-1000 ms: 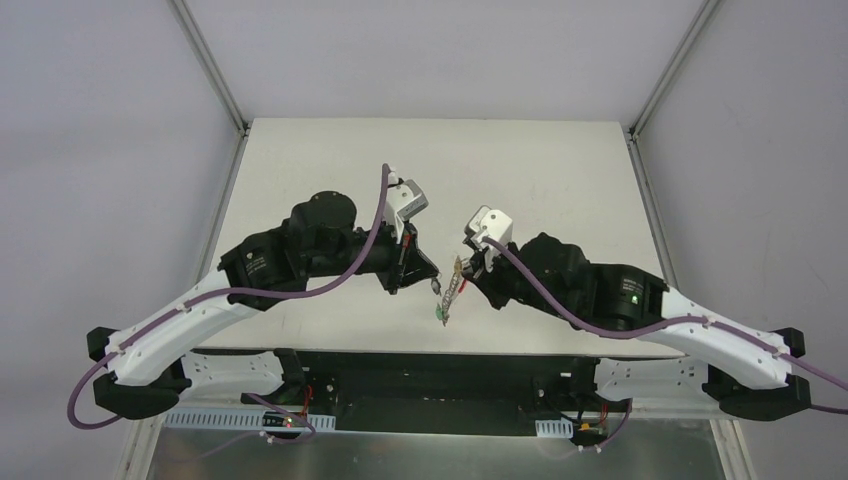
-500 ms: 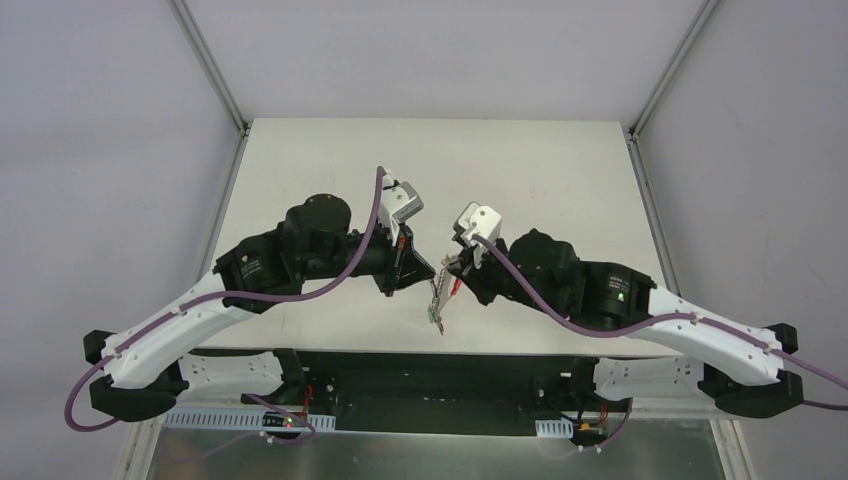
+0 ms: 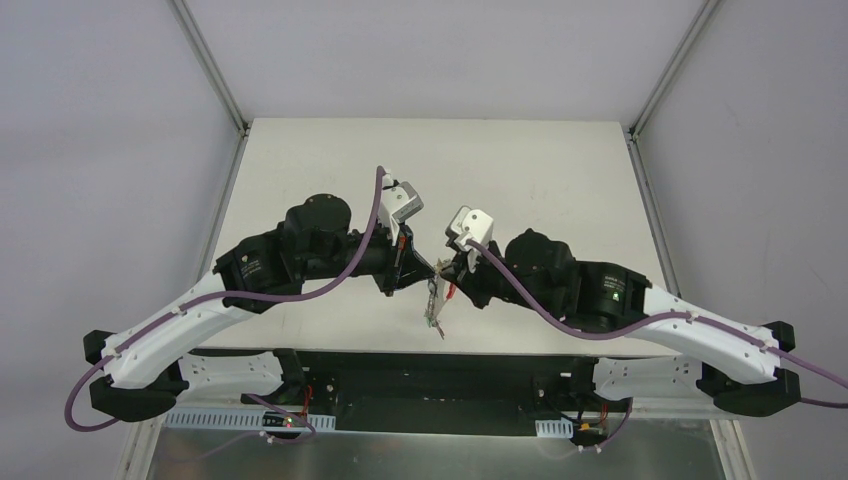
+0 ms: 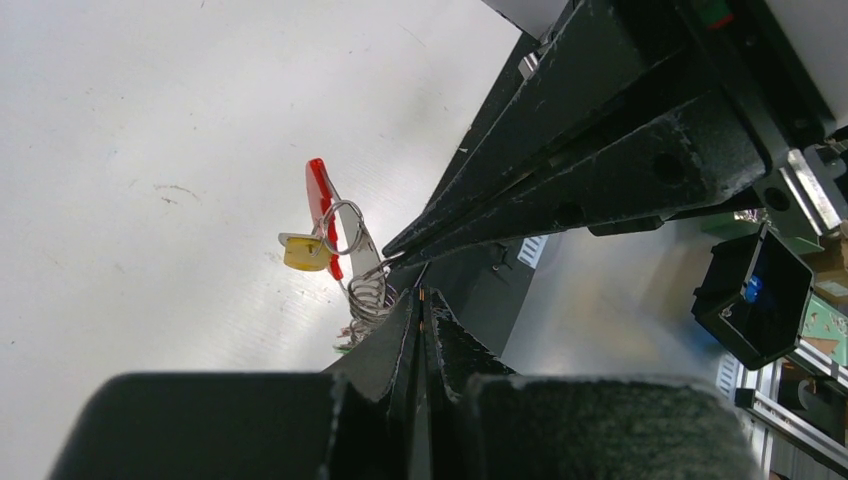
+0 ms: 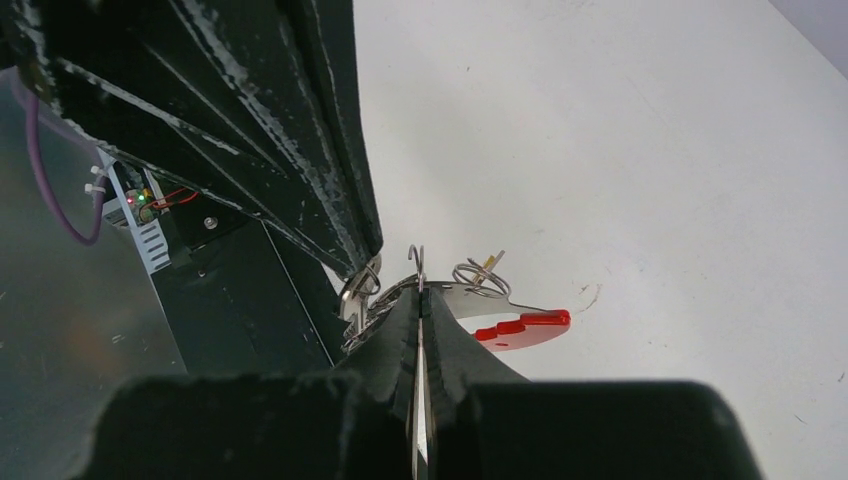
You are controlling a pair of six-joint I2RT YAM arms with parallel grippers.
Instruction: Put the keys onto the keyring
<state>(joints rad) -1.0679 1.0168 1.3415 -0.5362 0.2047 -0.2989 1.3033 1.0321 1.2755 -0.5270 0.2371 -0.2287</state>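
Both grippers meet above the table's near edge. My right gripper [image 3: 447, 278] [image 5: 418, 296] is shut on the keyring [image 3: 436, 300], gripping one of its thin wire loops. The keyring's red arc [image 5: 524, 328] and spring-like loops [image 5: 480, 275] stick out beyond my fingers. It also shows in the left wrist view [image 4: 322, 200], with a yellow tag [image 4: 303, 252] and coiled loops [image 4: 368, 295]. A green tag [image 3: 437, 324] hangs at its lower end. My left gripper [image 3: 430, 272] [image 4: 421, 298] is shut on a silver key [image 5: 353, 300], holding its small ring against the keyring's loops. Other keys are hidden.
The white table [image 3: 540, 170] stretches away behind the arms. The black front rail [image 3: 440, 365] lies just below the grippers, and the keyring hangs near the table's edge. Grey frame posts [image 3: 212, 65] stand at the back corners.
My right gripper has moved left with the keyring, bringing it up against my left fingertips. My left gripper has shifted slightly left and stays shut.
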